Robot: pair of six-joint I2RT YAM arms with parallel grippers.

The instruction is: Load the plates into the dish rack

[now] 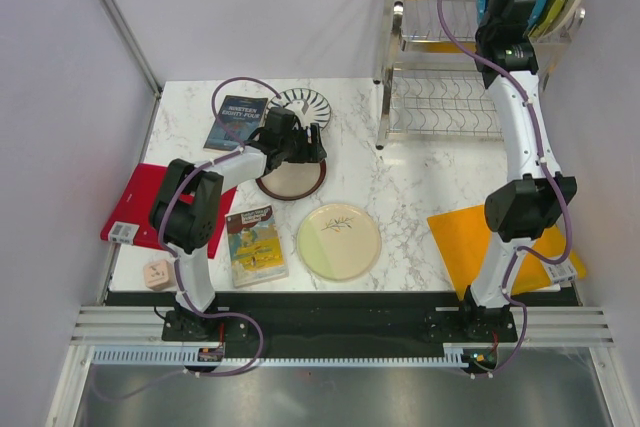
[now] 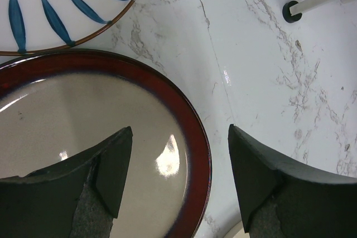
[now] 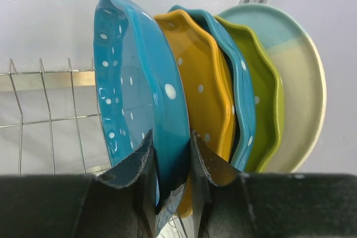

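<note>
My left gripper point(image 2: 181, 176) is open just above the maroon-rimmed beige plate point(image 2: 83, 115), one finger over its inside and one over the table, straddling its right rim. In the top view this plate point(image 1: 290, 182) lies mid-table with the gripper point(image 1: 300, 144) at its far edge. The white plate with dark radial stripes point(image 1: 303, 104) lies just behind it. The cream plate with the twig motif point(image 1: 338, 240) lies at the front. My right gripper point(image 3: 173, 160) is shut on the rim of a teal dotted plate point(image 3: 134, 82), upright on the dish rack's point(image 1: 440, 57) upper shelf.
Yellow point(image 3: 201, 82), teal point(image 3: 244, 115), green point(image 3: 268, 98) and cream point(image 3: 301, 82) plates stand right of the held one. Two books point(image 1: 236, 122) point(image 1: 256, 244), a red board point(image 1: 150, 202), an orange board point(image 1: 475, 247) and a wooden block point(image 1: 158, 273) lie on the table.
</note>
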